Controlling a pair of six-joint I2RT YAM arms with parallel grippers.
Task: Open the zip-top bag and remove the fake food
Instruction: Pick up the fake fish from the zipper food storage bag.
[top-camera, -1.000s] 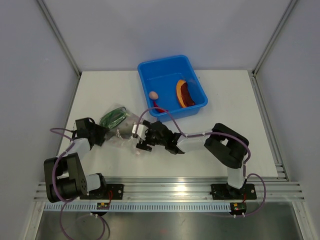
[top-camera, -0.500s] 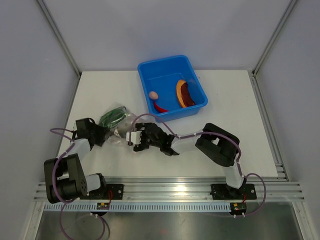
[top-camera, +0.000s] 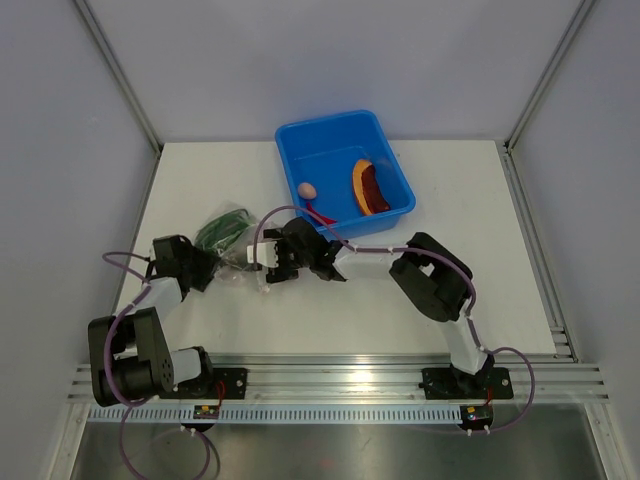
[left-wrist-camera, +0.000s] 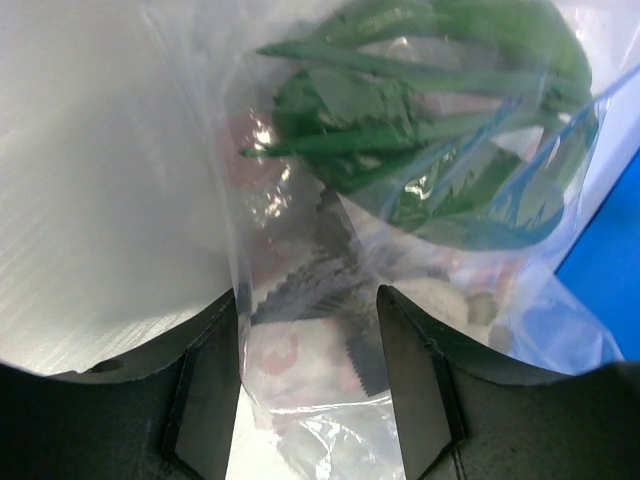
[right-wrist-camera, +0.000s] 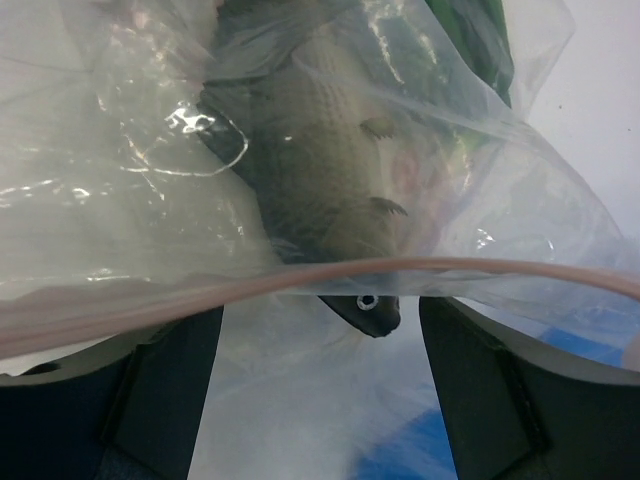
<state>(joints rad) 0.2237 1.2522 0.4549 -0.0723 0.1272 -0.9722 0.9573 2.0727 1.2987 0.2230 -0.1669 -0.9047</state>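
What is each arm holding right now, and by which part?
Left gripper is part open at the zip-top bag, not clamping it, at the end opposite its zip strip; right gripper open, holding nothing.

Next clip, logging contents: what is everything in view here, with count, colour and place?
table: 1, white, under everything
blue tub: 1, blue, far centre of the table
egg: 1, pale pink, in the tub, left side
orange slice: 1, orange with dark red, in the tub, right side
red chilli: 1, red, in the tub, by its near wall
zip-top bag: 1, clear with a pinkish zip strip, between the two grippers
grey fish: 1, grey, in the bag, head by the zip strip
green toy vegetable: 1 bunch, green, in the bag; other contents unclear
left gripper: 1, black, part open at the bag
right gripper: 1, black, open at the bag's zip strip
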